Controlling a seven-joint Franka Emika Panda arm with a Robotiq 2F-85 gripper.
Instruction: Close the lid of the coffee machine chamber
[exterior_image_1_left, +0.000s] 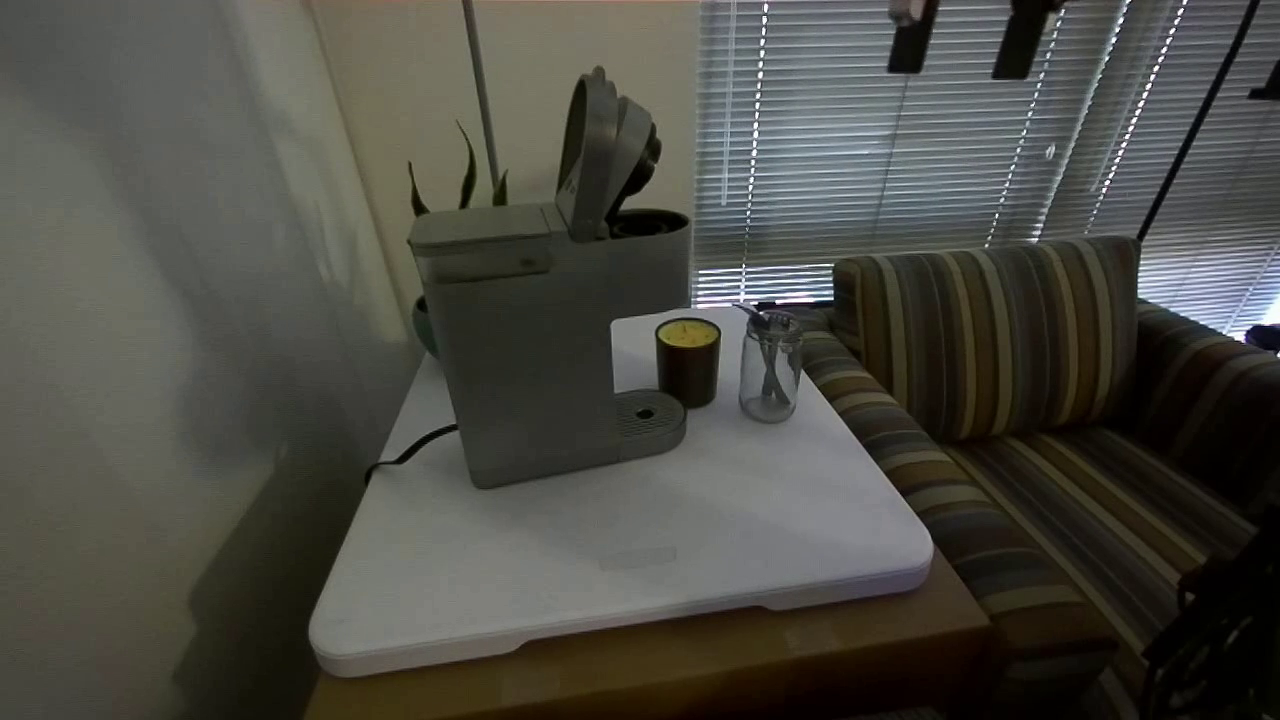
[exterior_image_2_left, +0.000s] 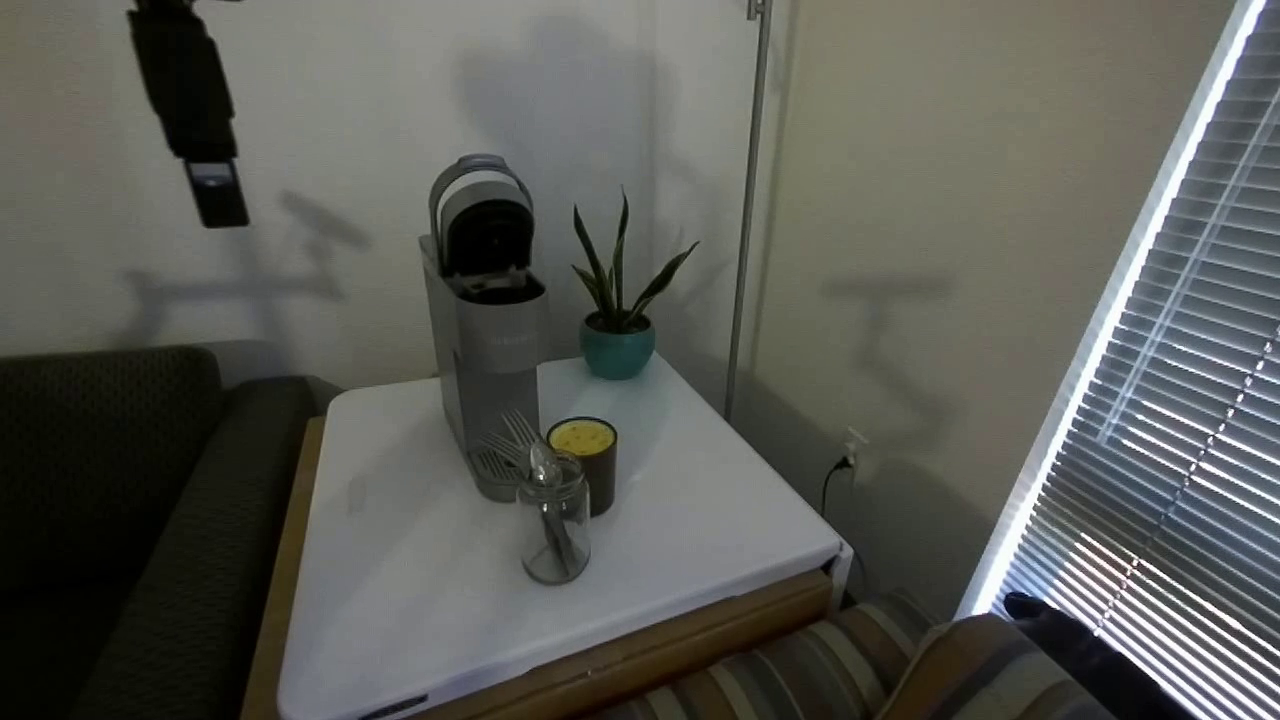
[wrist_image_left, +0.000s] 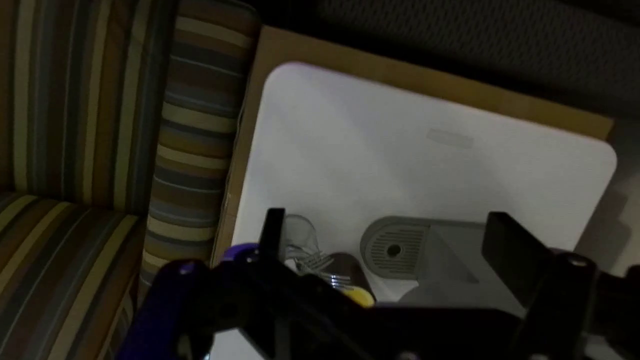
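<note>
Fingers (exterior_image_1_left: 911, 45) parted and bare, lid (exterior_image_1_left: 597, 150) raised

In an exterior view, the gripper (exterior_image_1_left: 962, 48) hung at the upper right of the frame, its fingers wide apart with nothing between them. The lid stood up on top of the coffee machine (exterior_image_1_left: 540, 370), upper middle, well apart from the gripper.

In an exterior view, the lid stood left of centre, behind the uncovered chamber mouth (exterior_image_2_left: 502, 293); the gripper hung upper left. Judged: approach in hand, closing not begun. Next move seemed to call for reaching behind the lid, tipping it forward over the mouth, then pressing until it seated.

In the wrist view, part of the coffee machine showed between the fingers, lower right; lid not made out. Jar (wrist_image_left: 303, 232) and dark cup (wrist_image_left: 347, 265) showed lower middle, so a high path looked wiser.
</note>
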